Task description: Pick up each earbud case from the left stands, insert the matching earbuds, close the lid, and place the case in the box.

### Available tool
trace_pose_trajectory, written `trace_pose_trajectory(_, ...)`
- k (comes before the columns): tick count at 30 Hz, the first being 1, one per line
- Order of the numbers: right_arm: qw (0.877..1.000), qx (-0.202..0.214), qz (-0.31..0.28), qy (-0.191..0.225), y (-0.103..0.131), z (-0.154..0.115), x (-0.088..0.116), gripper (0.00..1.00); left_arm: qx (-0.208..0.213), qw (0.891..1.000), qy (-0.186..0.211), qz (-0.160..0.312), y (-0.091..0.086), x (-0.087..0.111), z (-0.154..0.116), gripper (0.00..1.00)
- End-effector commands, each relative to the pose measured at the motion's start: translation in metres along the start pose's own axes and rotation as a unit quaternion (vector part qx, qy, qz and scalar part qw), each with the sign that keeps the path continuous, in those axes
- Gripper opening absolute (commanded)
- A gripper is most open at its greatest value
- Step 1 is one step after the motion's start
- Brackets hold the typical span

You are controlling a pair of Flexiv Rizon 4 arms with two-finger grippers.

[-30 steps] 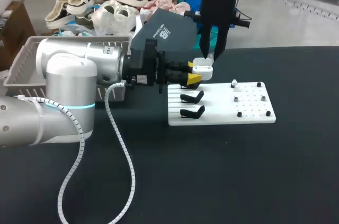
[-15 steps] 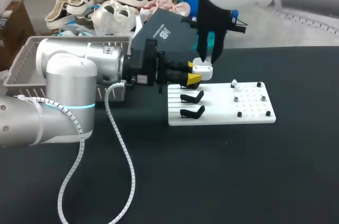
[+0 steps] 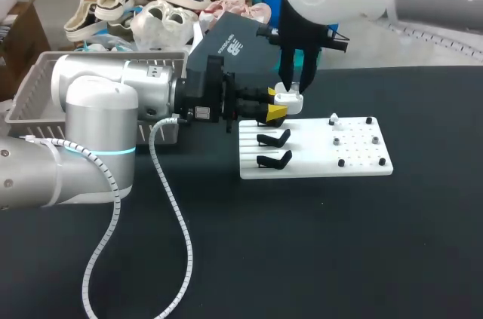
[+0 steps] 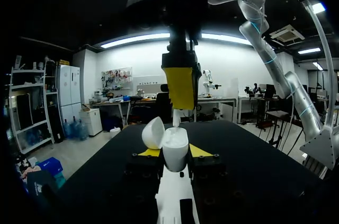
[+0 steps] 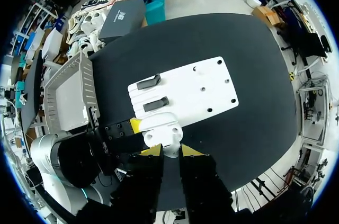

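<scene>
Saw the white earbud case (image 4: 175, 144) upright, its lid (image 4: 153, 133) swung open to one side, clamped from both sides between the yellow tips of the left pincer (image 4: 174, 153). Placed it just above the far left corner of the white board (image 3: 355, 162), next to the three black stands (image 3: 274, 138). Noted the right pincer (image 5: 170, 151) pointing straight down over the open case, fingers nearly together and pinched on a small white earbud (image 4: 176, 118) at the case's mouth. Could not tell whether earbud and case touched. Spotted a small white piece (image 3: 333, 120) on the board's right part, well apart. Found the board flat on the black bench (image 3: 302, 259), with a grey basket (image 3: 30, 100) off to its left.
</scene>
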State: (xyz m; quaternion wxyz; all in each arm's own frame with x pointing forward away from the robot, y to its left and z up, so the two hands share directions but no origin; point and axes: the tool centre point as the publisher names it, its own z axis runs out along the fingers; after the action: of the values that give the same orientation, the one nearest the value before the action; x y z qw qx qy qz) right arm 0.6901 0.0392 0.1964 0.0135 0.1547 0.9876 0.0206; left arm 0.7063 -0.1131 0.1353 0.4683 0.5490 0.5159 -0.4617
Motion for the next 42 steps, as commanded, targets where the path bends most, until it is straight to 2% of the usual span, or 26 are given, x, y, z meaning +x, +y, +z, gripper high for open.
trace_pose_trajectory(1,1.000,0.001,0.001,-0.001,0.002,0.001,0.000,0.00,-0.002,1.000,-0.001,0.001,-0.001,0.000,0.000,0.00)
trace_pose_trajectory(42,0.999,0.019,0.023,0.022,0.002,0.015,-0.007,0.00,-0.002,1.000,-0.001,0.001,-0.001,0.000,0.000,0.00)
